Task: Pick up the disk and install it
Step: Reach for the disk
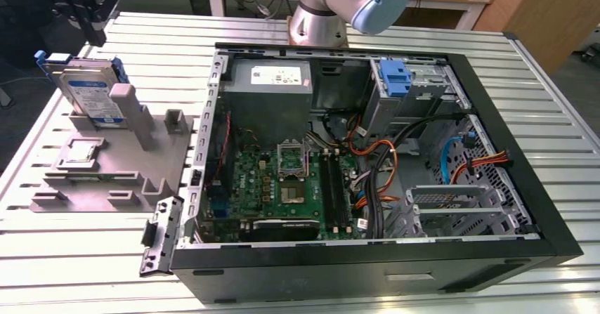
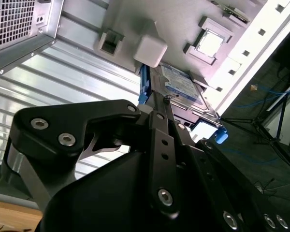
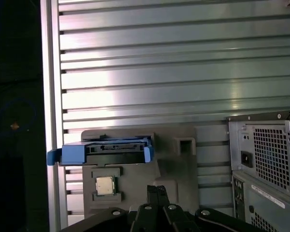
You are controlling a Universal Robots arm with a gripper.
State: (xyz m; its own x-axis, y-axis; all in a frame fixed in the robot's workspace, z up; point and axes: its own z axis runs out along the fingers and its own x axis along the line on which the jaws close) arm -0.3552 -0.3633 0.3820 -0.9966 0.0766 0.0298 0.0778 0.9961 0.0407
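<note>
The disk point(image 1: 89, 93) is a silver drive with a white-and-blue label and blue side rails. It stands on edge in a grey holder point(image 1: 103, 177) at the exterior view's left. My gripper point(image 1: 94, 34) hangs just above and behind it, shut, with nothing between its fingers. In the first wrist view the disk point(image 3: 104, 151) appears edge-on, some way beyond the closed fingertips of the gripper point(image 3: 157, 189). The second wrist view has the disk's label point(image 2: 181, 84) just past the gripper point(image 2: 158, 102).
An open computer case point(image 1: 375, 261) lies on the slatted metal table point(image 1: 75, 258), with a blue bracket point(image 1: 395, 79) in its drive bay and a grey power supply point(image 1: 272, 79) beside it. A square chip point(image 1: 83, 151) sits on the holder.
</note>
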